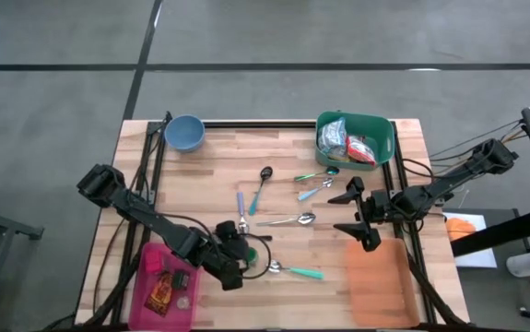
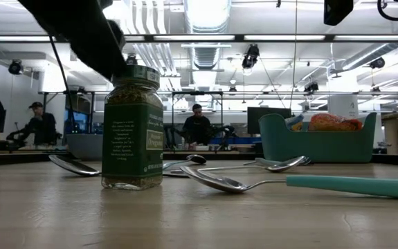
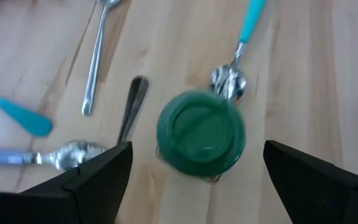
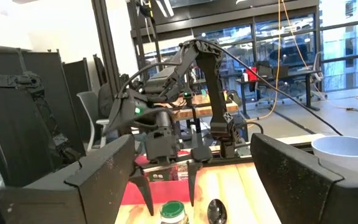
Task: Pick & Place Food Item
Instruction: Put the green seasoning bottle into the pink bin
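A glass spice jar with a green lid stands upright on its base on the wooden table, near the front left. My left gripper hangs open over it, slanting down, one finger on each side of the lid; I see no touch. From the right wrist view, its fingers straddle the jar's lid. My right gripper waits open above the table's right side, pointing toward the left. A pink tray at the front left holds a red-brown packet.
Several spoons lie around the jar, one with a teal handle just to its right. A green bin of food packets stands at the back right, a blue bowl at the back left, an orange mat at the front right.
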Tool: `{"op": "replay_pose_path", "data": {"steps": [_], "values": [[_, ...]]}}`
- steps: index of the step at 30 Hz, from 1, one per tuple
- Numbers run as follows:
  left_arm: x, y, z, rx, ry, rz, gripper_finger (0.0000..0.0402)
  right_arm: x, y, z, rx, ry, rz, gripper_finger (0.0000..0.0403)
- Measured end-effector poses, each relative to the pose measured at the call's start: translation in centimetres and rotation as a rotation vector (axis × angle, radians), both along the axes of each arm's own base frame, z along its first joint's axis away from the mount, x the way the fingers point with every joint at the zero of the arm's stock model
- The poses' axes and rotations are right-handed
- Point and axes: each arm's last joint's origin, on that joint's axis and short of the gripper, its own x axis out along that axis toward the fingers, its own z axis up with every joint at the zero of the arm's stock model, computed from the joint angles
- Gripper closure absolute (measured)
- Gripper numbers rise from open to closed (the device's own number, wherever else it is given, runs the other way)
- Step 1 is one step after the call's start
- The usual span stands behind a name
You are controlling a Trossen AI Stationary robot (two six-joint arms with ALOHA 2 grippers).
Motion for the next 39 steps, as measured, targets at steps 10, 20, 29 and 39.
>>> {"op": "replay_pose_path", "data": {"steps": [10,20,29,39], "values": [[0.5,0.0,0.2,0.061,-0.028,-0.108,0.0036,0.0,0.0,0.0,0.000,0.000,0.000,0.0081],[0.2,0.6,-1.8,0.041,-0.066,-0.118,0.0036,0.0,0.0,0.0,0.000,0.000,0.000,0.0081],[0.2,0.8,-2.6,0.044,-0.108,-0.141,0.0053,0.0,0.0,0.0,-0.001,0.000,0.000,0.0081],[0.2,0.8,-2.7,0.042,-0.117,-0.142,0.0159,0.0,0.0,0.0,-0.001,0.000,0.000,0.0081]]}}
